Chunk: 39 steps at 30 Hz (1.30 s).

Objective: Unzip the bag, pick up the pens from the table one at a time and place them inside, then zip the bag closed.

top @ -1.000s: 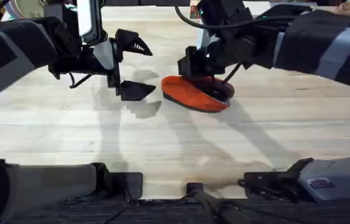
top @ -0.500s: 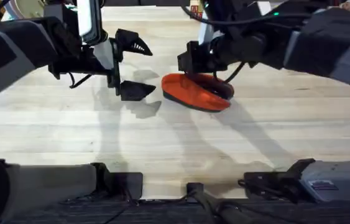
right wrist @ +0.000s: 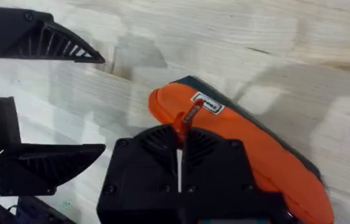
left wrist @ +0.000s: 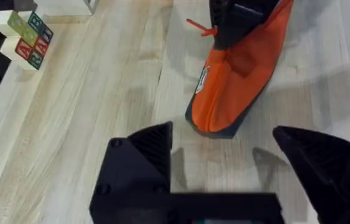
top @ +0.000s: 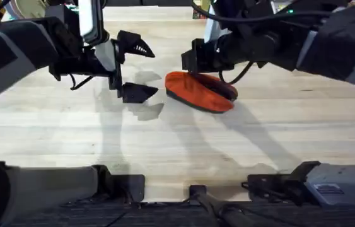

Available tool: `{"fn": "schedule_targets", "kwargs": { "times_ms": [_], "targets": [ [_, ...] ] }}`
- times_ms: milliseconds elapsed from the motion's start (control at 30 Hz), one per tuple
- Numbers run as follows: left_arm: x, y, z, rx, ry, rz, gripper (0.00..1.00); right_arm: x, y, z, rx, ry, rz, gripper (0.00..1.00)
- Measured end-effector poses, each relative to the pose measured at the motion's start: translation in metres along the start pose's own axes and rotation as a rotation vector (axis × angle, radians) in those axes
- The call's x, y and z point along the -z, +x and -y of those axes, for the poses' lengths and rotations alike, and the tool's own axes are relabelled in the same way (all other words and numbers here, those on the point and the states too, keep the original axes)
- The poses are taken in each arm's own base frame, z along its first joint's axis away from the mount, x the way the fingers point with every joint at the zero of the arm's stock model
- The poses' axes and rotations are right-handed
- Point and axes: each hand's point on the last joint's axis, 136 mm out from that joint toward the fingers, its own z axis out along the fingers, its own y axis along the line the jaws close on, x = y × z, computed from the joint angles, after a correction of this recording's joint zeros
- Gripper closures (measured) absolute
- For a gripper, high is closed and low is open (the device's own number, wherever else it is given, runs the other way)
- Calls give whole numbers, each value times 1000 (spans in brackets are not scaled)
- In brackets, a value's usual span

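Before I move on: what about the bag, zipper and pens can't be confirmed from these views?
- Zipper track: in the right wrist view the right gripper, shut on the red pull tab, covers it; open or closed is unclear.
- Back edge of the bag: overhead, the right arm covers part of it.
- Bag's contents: fabric hides them, so pens inside can't be confirmed.
- Left gripper: open, apart from the bag.

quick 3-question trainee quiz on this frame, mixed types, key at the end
1. True or false: the left gripper has its jaws open and holds nothing.
2. What is the right gripper shut on? A) the bag's body B) the orange zipper pull C) a pen
3. Fill in: the bag lies on the ___, between the two grippers.

Key:
1. True. The jaws stand wide apart beside the bag, with bare table between them.
2. B. In the right wrist view the pull's tab runs into the closed jaws.
3. table
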Motion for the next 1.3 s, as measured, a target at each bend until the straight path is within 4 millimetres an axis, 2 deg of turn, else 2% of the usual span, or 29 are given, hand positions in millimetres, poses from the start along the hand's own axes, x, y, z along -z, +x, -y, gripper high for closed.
{"fn": "schedule_targets", "kwargs": {
  "times_ms": [200, 400, 633, 867, 1000, 1300],
  "targets": [
    [-6, 1, 3, 10, 23, 5, 8, 0, 0, 0, 0, 0, 0, 970],
    [-28, 8, 11, 67, 104, 58, 8, 0, 3, -4, 18, -5, -4, 970],
    [-48, 7, 15, 41, 152, 95, 8, -1, 8, -12, 60, -12, -12, 970],
    [-53, 2, 19, 20, 170, 105, 10, -1, 8, -12, 64, -11, -12, 971],
    [-53, 2, 18, 17, 168, 102, 64, -1, 8, -12, 64, -11, -12, 971],
    [-57, 6, 13, -11, 154, 101, 36, -1, 8, -12, 65, -12, -11, 971]
  ]
}}
